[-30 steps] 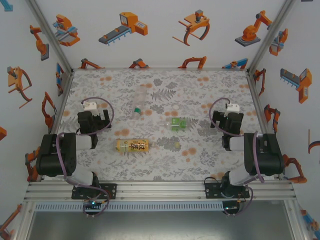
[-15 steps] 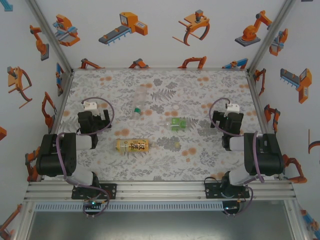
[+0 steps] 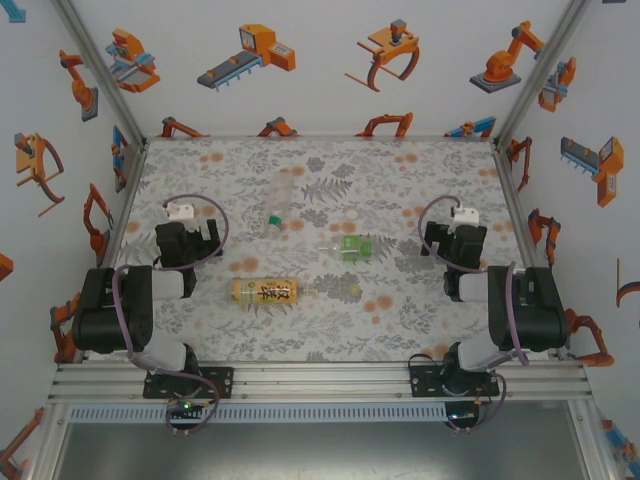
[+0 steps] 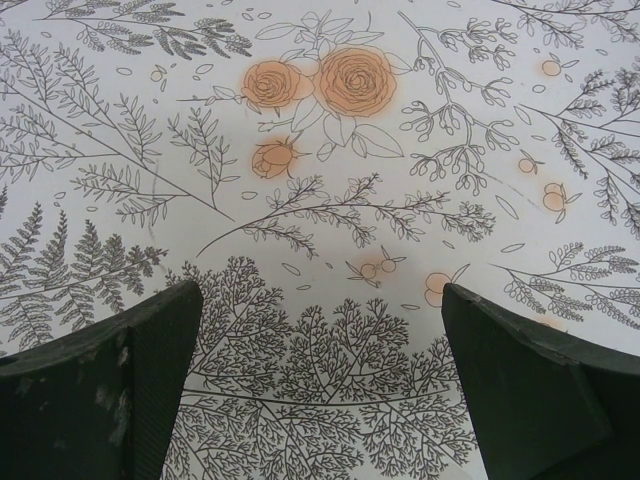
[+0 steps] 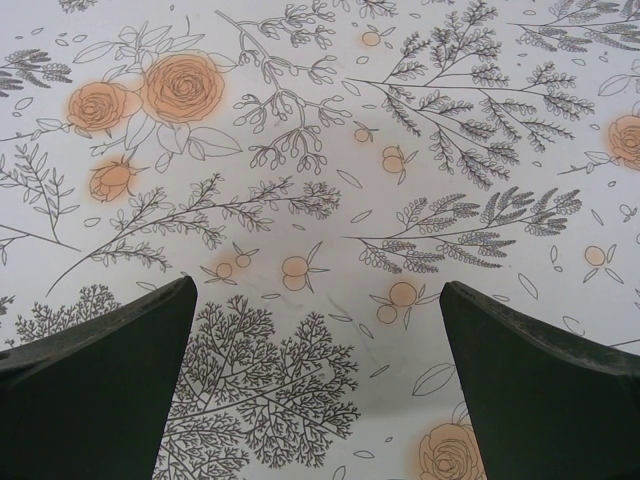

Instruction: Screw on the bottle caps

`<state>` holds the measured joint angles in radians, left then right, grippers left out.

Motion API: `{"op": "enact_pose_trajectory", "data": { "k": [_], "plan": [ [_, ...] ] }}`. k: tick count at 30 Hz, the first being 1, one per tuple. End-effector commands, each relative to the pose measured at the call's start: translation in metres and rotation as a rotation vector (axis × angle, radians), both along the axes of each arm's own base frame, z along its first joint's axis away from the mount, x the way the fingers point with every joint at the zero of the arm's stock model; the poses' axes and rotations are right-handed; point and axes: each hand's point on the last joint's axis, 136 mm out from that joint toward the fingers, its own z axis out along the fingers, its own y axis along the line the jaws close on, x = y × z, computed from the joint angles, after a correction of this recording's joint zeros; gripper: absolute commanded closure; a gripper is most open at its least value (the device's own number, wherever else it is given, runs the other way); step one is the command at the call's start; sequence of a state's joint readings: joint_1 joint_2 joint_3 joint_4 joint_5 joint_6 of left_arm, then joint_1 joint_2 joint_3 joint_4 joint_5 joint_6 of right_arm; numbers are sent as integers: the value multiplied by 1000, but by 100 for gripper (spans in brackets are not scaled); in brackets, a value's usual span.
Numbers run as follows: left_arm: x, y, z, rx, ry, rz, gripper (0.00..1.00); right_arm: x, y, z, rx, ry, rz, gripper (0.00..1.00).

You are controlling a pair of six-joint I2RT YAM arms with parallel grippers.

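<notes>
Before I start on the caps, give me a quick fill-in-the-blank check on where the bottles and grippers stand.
1. The amber bottle lies on its ____ on the table.
2. The loose cap beyond it is ____ in colour.
3. The left gripper and right gripper both stand ____, with nothing between their fingers.
4. The green-labelled bottle lies closer to the ____ gripper.
Missing words: side; green; open; right.
</notes>
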<state>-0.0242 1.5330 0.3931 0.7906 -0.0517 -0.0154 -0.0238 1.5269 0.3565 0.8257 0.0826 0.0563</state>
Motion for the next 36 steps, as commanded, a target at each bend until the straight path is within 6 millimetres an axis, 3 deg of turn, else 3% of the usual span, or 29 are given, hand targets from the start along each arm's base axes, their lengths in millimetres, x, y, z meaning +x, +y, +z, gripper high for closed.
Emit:
{"op": "enact_pose_trajectory", "data": {
  "k": [1, 6, 15, 19, 24, 30, 36],
  "plan": [
    [8, -1, 22, 16, -42, 21, 3, 9, 3, 30, 8, -78, 28, 1],
    [2, -4, 35, 29, -53, 16, 3, 4, 15, 53, 5, -64, 100, 1],
    [-10, -1, 68, 3, 11, 52, 3, -5, 43, 72, 8, 34, 252, 1],
    [-23, -6, 83, -9, 99, 32, 3, -11, 65, 79, -26, 90, 358, 1],
    [-46, -11, 101, -7, 222, -1, 3, -18, 107, 85, -105, 144, 546, 2],
    [-70, -24, 125, -8, 212, -100, 3, -29, 165, 83, -247, 228, 840, 6],
    [-81, -25, 123, 20, 195, -109, 3, -49, 214, 77, -309, 314, 1158, 10]
  ]
}}
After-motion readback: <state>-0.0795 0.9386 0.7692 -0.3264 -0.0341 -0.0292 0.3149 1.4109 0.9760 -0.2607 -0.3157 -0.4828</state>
